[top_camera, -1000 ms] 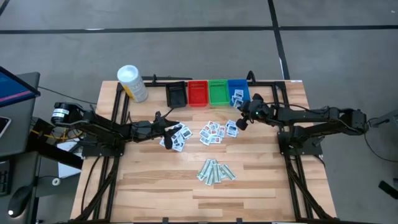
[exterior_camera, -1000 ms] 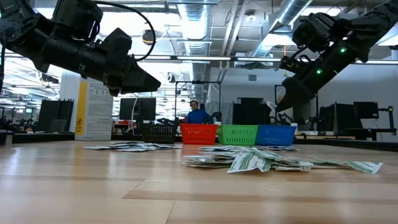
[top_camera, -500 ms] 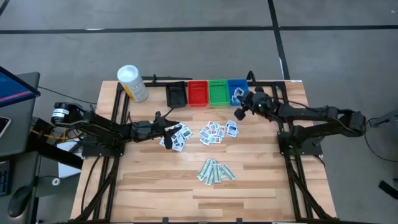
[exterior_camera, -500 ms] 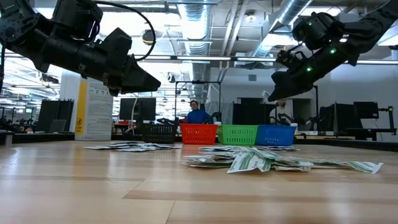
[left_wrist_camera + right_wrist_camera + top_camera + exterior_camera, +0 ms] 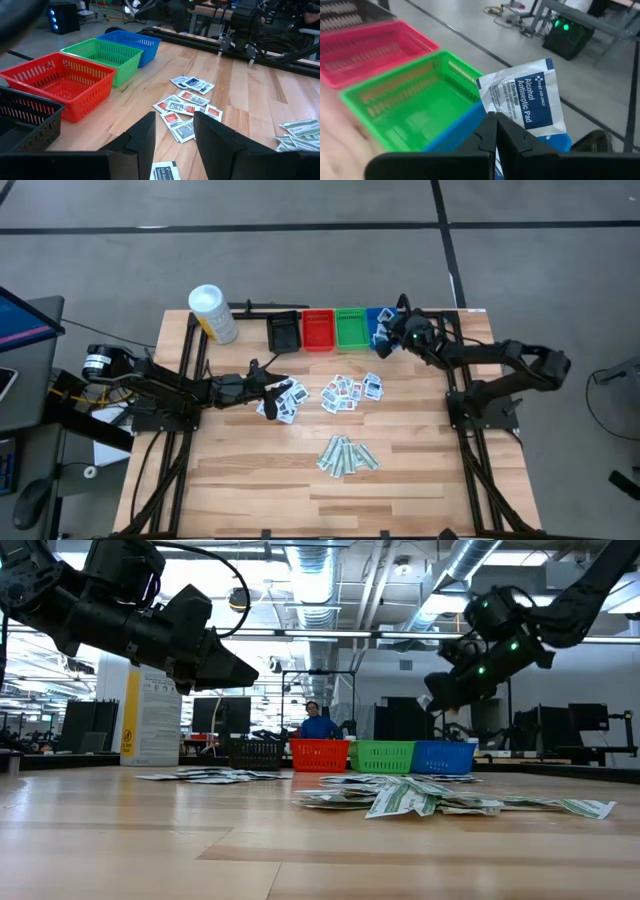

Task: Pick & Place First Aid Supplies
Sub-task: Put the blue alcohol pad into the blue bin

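Observation:
My right gripper (image 5: 384, 340) is shut on a white packet with blue print (image 5: 525, 97), one of the first aid supplies, and hangs above the blue bin (image 5: 378, 322) at the far edge. My left gripper (image 5: 276, 388) is open and holds nothing, above a small pile of white packets (image 5: 283, 404). A second pile of white packets (image 5: 350, 391) lies flat at mid-table. A heap of pale-green strips (image 5: 347, 455) lies nearer the front. My right gripper pinches the packet's lower edge (image 5: 506, 119) between its two shut fingers (image 5: 485, 134). The fingers slant down toward the far edge. The packet sticks out beyond the fingertips, print showing, lifted clear above the blue bin's (image 5: 465, 125) rim.
Black (image 5: 284, 332), red (image 5: 318, 330) and green (image 5: 351, 328) bins stand in a row left of the blue one along the far edge. A white canister with a yellow label (image 5: 212, 313) stands at the far left. The near half of the wooden table (image 5: 250, 480) is bare but for the pale-green strips.
My right gripper has carried the packet from above the middle pile toward the table's far edge, to over the blue bin, and has tipped from pointing steeply down to nearer level. It has stayed shut on the packet.

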Available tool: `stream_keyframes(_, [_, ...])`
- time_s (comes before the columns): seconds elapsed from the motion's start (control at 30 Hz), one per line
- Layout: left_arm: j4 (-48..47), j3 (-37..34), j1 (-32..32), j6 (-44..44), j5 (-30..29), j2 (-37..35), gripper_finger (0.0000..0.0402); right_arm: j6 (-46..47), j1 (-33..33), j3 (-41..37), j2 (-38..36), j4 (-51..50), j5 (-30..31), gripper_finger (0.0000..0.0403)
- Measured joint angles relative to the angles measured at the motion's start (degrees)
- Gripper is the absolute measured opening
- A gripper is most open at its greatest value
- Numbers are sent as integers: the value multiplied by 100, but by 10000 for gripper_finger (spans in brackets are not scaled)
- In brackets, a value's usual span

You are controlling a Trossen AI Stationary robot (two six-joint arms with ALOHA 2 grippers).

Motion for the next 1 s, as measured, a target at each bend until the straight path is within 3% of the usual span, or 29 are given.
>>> stream_keyframes(0.27, [0,0,1,0,0,0,134,298,-261,-2,723,269,-25,0])
stream_keyframes(0.43, [1,0,0,0,1,0,134,297,-175,65,749,314,-20,13])
stream_keyframes(0.77, [2,0,-1,0,1,0,134,312,-119,74,749,137,-16,79])
stream_keyframes(1.0, [3,0,-1,0,1,0,134,30,164,76,460,111,-18,87])
